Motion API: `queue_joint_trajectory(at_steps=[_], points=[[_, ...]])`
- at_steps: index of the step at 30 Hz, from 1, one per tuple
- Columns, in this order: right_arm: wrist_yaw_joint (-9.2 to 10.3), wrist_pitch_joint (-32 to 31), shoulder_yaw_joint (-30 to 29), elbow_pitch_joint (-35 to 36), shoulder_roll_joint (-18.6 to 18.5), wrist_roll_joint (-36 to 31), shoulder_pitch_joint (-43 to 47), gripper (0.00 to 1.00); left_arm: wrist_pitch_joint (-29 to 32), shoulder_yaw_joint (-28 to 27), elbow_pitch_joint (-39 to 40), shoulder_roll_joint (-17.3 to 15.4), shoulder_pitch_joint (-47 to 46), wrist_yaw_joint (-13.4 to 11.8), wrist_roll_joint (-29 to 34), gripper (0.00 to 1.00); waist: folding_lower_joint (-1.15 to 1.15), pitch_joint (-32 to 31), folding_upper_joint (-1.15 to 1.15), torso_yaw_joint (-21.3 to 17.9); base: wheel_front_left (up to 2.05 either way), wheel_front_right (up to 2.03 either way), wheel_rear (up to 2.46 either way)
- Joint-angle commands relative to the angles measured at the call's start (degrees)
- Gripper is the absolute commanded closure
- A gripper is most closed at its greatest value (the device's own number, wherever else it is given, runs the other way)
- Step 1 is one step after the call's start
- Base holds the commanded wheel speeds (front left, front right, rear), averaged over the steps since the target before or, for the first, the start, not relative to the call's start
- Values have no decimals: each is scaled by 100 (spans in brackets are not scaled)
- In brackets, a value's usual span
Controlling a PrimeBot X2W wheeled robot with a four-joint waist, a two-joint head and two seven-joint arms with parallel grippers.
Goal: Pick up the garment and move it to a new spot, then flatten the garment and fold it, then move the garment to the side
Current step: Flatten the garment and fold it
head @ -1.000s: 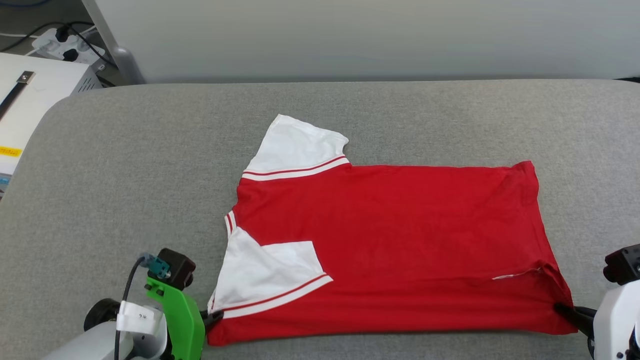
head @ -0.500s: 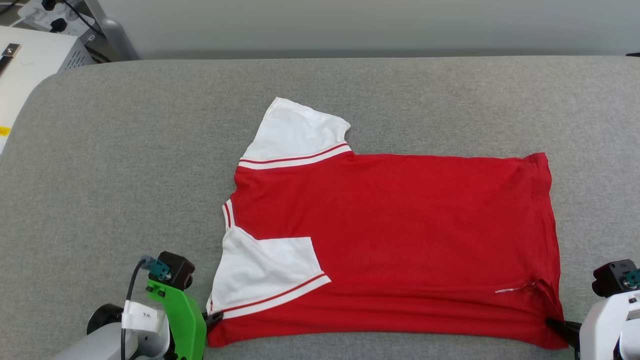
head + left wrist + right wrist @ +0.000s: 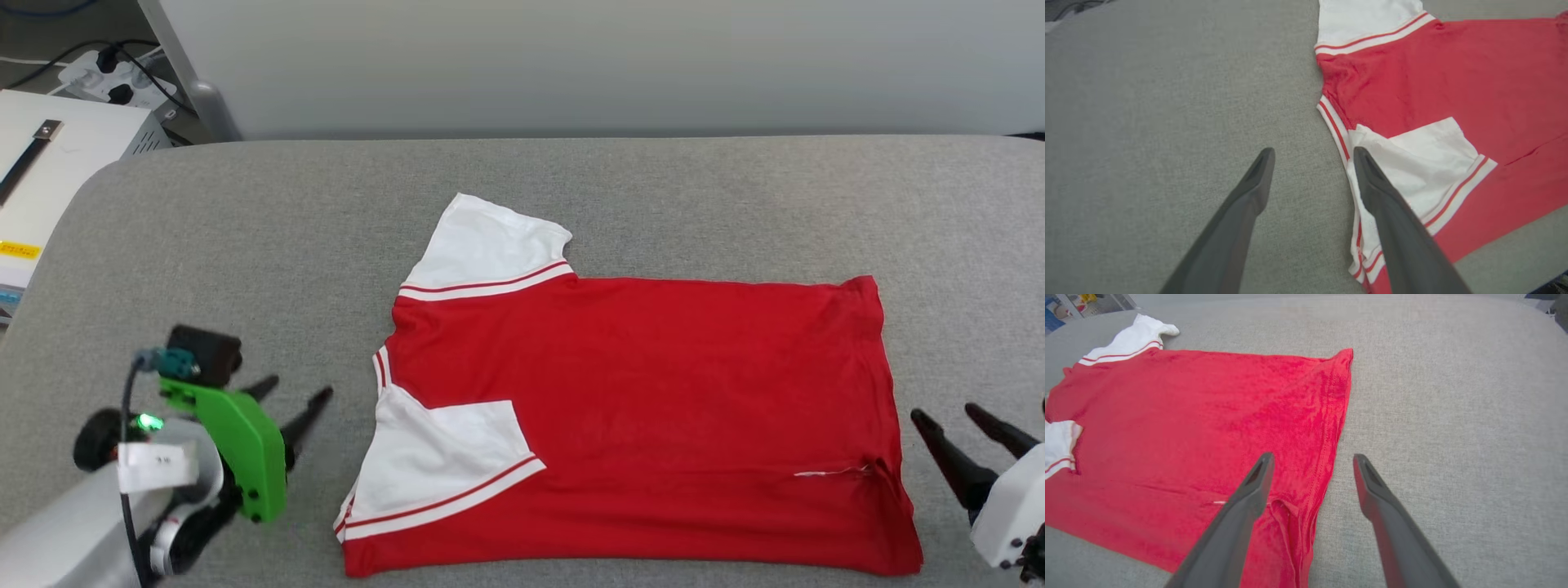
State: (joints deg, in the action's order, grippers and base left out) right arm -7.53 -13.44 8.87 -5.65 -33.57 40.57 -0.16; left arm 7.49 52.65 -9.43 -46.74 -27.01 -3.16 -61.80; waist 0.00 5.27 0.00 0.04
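Observation:
The garment (image 3: 637,408) lies flat on the grey padded surface (image 3: 204,245), red side up, no print showing. One white sleeve sticks out at the far left; the near white sleeve is folded onto the red body. My left gripper (image 3: 300,388) stands open just left of the collar side, apart from the cloth. In the left wrist view the left gripper (image 3: 1313,151) is empty, with the garment (image 3: 1433,81) beside its right finger. My right gripper (image 3: 944,411) stands open just right of the hem. In the right wrist view the right gripper (image 3: 1313,456) straddles the hem edge of the garment (image 3: 1208,416).
A white box (image 3: 49,163) and a power strip (image 3: 106,77) with cables sit beyond the surface's far left corner, beside a metal post (image 3: 208,106). A pale panel (image 3: 571,65) runs along the far edge. Bare grey padding surrounds the shirt.
Both grippers were shut on the garment's near corners; both have opened, let go and drawn outward, left to the left, right to the right. The camera also shifted.

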Motion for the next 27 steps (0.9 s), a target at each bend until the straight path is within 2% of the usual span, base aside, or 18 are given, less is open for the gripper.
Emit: queue_joint_trajectory(at_steps=[1,4,7,11,14,21,27], points=[[4,176,-146,111,92,-140,-66,0,-104,-121,47,-57,-245,-100,130,0,0,9,0,-20,0,0,0],[4,557,-474,376,339,-461,-146,0,-310,-347,97,-20,-647,-266,309,0,0,109,0,-81,0,0,0],[4,843,-681,626,612,-770,-238,0,-422,-489,87,91,-1079,-312,468,0,0,268,0,-177,0,0,0],[4,1150,-840,967,959,-1156,-398,0,-436,-589,-52,283,-1780,-218,695,0,0,603,0,-344,0,0,0],[4,1311,-848,1230,1177,-1358,-527,0,-213,-563,-325,436,-2385,-45,836,0,0,900,0,-484,0,0,0],[4,1501,-632,1673,1421,-1641,-859,0,923,-404,-1358,943,-3680,589,626,0,0,1551,0,-805,0,0,0],[4,1575,-448,1795,1444,-1682,-1167,0,2307,-16,-2172,1225,-4618,888,561,0,0,2091,0,-1047,0,0,0]])
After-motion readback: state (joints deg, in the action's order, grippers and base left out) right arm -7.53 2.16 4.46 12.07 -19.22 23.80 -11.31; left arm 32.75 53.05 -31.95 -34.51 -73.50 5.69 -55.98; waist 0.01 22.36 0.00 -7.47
